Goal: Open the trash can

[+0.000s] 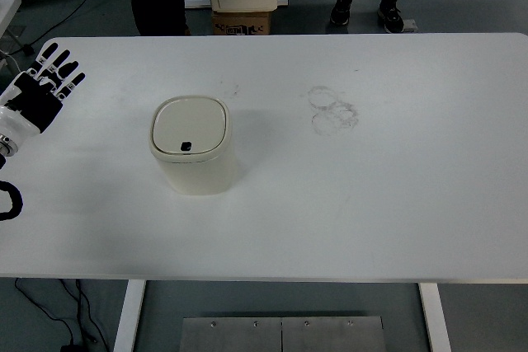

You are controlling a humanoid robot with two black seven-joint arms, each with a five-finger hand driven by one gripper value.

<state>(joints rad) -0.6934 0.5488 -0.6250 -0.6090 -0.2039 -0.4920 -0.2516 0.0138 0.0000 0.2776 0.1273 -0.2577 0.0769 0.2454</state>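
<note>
One trash can (192, 146) on the table (396, 204), and that's our whole target: a small cream bin with rounded corners, standing upright, lid flat and closed. It sits left of the table's middle, and everything else gets placed from it.

Off to the can's left and nearer the robot, the left hand (41, 88) hovers near the table edge, well apart from the bin. Its fingers (64, 63) are spread and straight, nothing in its grasp. The right hand isn't in the picture at all.

To the can's right, some faint ring marks (332, 110) smudge the tabletop. Beyond the far edge, behind the can, a cardboard box (243, 21) sits on the floor, and a person's shoes (367, 12) show farther right.

Now, handling. This looks like thin, stiff plastic, smooth and probably light, likely empty, so a sideways shove could slide or tip it. The spot to go for is the small dark button (186, 147) at the lid's near edge. That reads as a push latch, so my call is a short press straight down with one fingertip, not a grab at the rim. Pressing vertically keeps the body pinned against the table. The lid's seam looks too tight to pry with these fingers anyway.
</note>
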